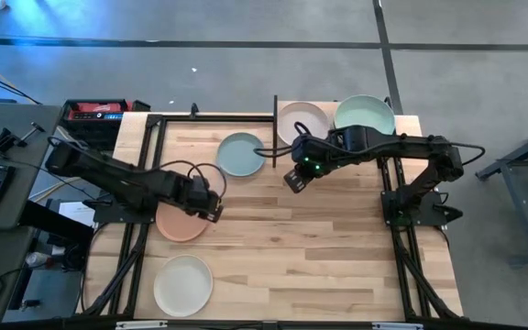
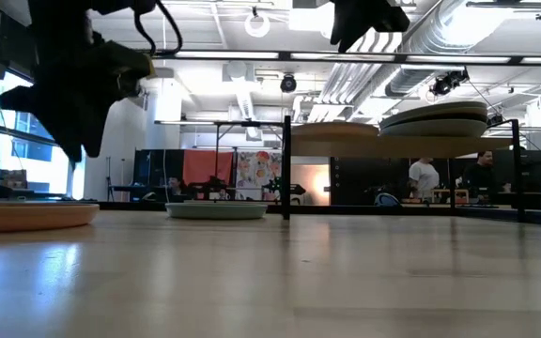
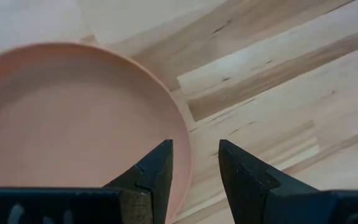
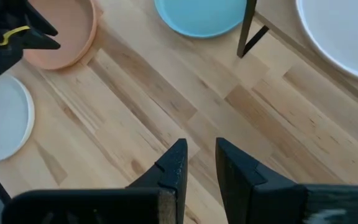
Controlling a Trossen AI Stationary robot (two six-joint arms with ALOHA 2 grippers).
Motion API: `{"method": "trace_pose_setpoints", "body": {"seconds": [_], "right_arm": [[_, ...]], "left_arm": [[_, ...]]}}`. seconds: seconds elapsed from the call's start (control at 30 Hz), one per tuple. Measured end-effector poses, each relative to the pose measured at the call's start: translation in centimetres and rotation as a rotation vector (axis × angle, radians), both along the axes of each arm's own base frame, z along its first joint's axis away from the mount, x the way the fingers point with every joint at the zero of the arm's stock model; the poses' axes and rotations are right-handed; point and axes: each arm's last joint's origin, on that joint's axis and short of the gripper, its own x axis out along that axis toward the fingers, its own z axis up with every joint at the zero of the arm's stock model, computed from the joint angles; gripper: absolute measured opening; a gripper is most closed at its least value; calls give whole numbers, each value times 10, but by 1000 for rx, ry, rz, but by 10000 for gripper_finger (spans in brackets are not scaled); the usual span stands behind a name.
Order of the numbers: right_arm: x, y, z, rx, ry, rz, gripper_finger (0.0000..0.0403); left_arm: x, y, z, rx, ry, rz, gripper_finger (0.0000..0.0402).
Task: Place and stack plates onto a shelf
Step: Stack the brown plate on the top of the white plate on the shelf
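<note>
A peach-orange plate (image 1: 178, 225) lies flat on the table at the left. My left gripper (image 3: 194, 158) hangs open just above its right rim (image 3: 182, 134), one finger over the plate's inside and one outside. In the low view its fingertips (image 2: 85, 150) stand clear above the plate (image 2: 26, 215). My right gripper (image 1: 293, 180) hovers open and empty high over the table's middle. A light blue plate (image 1: 241, 154) lies to the left of the shelf (image 1: 409, 125). On the shelf rest a pale plate (image 1: 302, 121) and a mint green plate (image 1: 365, 115).
A cream-white plate (image 1: 183, 285) lies near the table's front left. The shelf's black post (image 4: 250, 28) stands next to the blue plate (image 4: 201, 15). Bare wood spreads across the table's middle and right. A keyboard and cables lie off the table's left side.
</note>
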Motion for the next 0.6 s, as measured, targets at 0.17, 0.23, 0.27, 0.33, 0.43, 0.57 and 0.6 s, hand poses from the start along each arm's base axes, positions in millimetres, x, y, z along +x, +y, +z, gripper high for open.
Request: {"method": "trace_pose_setpoints", "body": {"seconds": [0.17, 0.23, 0.27, 0.33, 0.43, 0.57, 0.6], "right_arm": [[0, 0, 0, -4, 5, 36, 62], [0, 0, 0, -6, 6, 39, 62], [0, 0, 0, -7, 6, 40, 62], [0, 0, 0, -9, 7, 45, 62], [0, 0, 0, -10, 7, 47, 62], [0, 0, 0, -12, 9, 52, 62], [0, 0, 0, -12, 9, 53, 62]], "left_arm": [[-5, -4, -12, -12, 7, 39, 117], [-7, -5, -16, -19, 6, 55, 117], [-7, -6, -18, -23, 1, 60, 117], [-7, -8, -22, -30, -8, 67, 117], [-6, -12, -28, -42, -31, 77, 117], [-4, -16, -40, -43, -13, 77, 117], [-3, -17, -42, -44, -5, 81, 117]]}}
